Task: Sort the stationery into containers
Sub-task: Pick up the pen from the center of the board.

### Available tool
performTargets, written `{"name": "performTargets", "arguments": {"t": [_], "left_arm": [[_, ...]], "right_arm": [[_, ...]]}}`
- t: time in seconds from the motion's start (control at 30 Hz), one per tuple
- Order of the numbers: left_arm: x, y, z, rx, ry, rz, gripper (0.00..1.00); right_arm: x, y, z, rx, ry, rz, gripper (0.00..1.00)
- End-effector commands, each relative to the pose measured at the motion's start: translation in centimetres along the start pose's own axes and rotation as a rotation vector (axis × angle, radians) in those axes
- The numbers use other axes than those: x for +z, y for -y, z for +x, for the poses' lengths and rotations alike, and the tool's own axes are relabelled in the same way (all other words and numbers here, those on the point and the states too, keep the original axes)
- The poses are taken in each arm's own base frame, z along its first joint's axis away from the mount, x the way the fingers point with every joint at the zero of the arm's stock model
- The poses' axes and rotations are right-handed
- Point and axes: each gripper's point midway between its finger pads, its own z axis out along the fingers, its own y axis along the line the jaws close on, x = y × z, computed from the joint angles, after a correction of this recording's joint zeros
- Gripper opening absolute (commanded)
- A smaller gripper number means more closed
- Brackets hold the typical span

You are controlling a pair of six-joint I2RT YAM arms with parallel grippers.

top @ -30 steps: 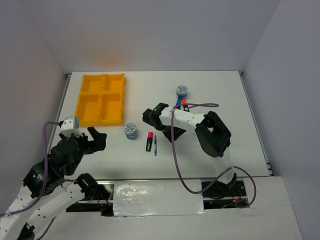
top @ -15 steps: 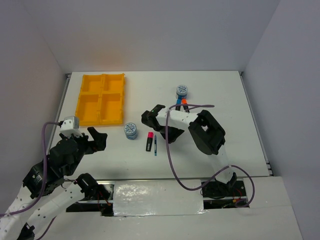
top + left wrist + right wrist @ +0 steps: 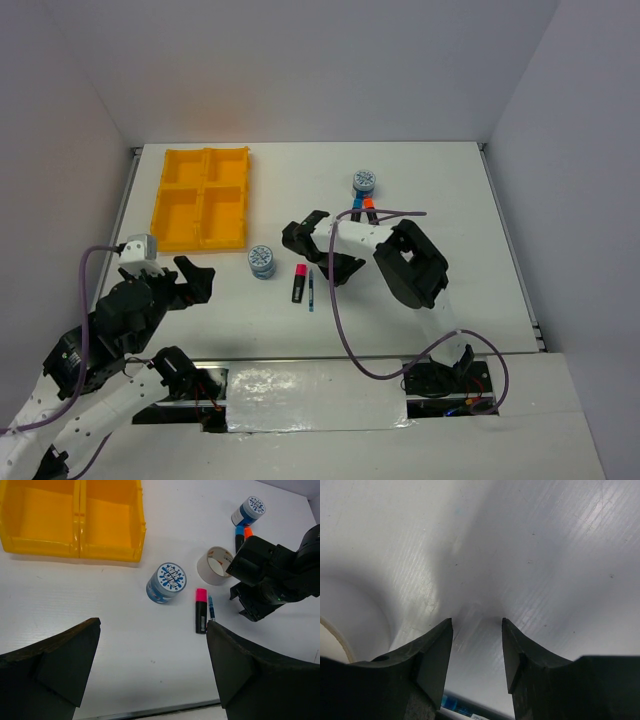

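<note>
The white table (image 3: 450, 200) is boxed in by pale walls (image 3: 300, 70) on its left, far and right sides. Its widest free stretch runs from the right pincer (image 3: 477, 625) out to the right edge, and a narrower lane lies between the left pincer (image 3: 150, 675) and the things ahead of it. The yellow tray (image 3: 75, 547), four compartments two by two, sits ahead and to the left of the left pincer, hard by the table's left edge and close to the far wall. The left pincer hangs above the near edge, jaws spread wide and holding nothing. The right pincer is down at the table with jaws partly apart; only white surface shows in the gap, with no item seen gripped. The nearer tub stands on end, patterned face up, straight ahead of the left pincer and left of the right one. The farther tub, also on end, stands beyond the right pincer. The tape ring (image 3: 214, 565) lies flat, hole upward, right against the right pincer, which hides its right rim. The pink-capped highlighter (image 3: 201, 611) lies to the left of the right pincer, long axis running near to far, cap at the far end. The teal pen (image 3: 211, 607) lies parallel, just to its right. The blue-capped highlighter (image 3: 238, 532) and orange-capped highlighter (image 3: 248, 531) lie side by side, caps toward the farther tub, bodies running back under the right pincer.
</note>
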Motion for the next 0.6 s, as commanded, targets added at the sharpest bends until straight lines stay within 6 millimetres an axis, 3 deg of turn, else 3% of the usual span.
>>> {"name": "performTargets", "arguments": {"t": [0.0, 0.13, 0.23, 0.27, 0.4, 0.47, 0.5, 0.57], "left_arm": [[0.0, 0.5, -0.7, -0.001, 0.030, 0.028, 0.99], [0.0, 0.5, -0.7, -0.003, 0.032, 0.027, 0.99], [-0.1, 0.5, -0.7, -0.002, 0.032, 0.028, 0.99], [-0.1, 0.5, -0.7, -0.003, 0.032, 0.028, 0.99], [0.0, 0.4, -0.6, -0.002, 0.027, 0.022, 0.99], [0.0, 0.4, -0.6, -0.002, 0.027, 0.020, 0.99], [0.0, 0.4, -0.6, -0.001, 0.025, 0.018, 0.99], [0.0, 0.4, -0.5, 0.000, 0.023, 0.018, 0.99]], "right_arm": [[1.6, -1.3, 0.1, 0.574, 0.006, 0.044, 0.51], [2.6, -0.1, 0.1, 0.575, 0.012, 0.057, 0.34], [3.4, 0.5, 0.3, 0.575, -0.002, 0.060, 0.29], [3.5, 0.4, 0.7, 0.579, -0.021, 0.052, 0.22], [4.8, 1.9, 1.0, 0.557, -0.033, 0.044, 0.18], [4.6, 1.2, 0.9, 0.520, -0.061, -0.022, 0.14], [5.4, 2.1, 0.8, 0.482, -0.045, -0.029, 0.13], [4.9, 1.2, 0.0, 0.444, -0.059, -0.125, 0.12]]}}
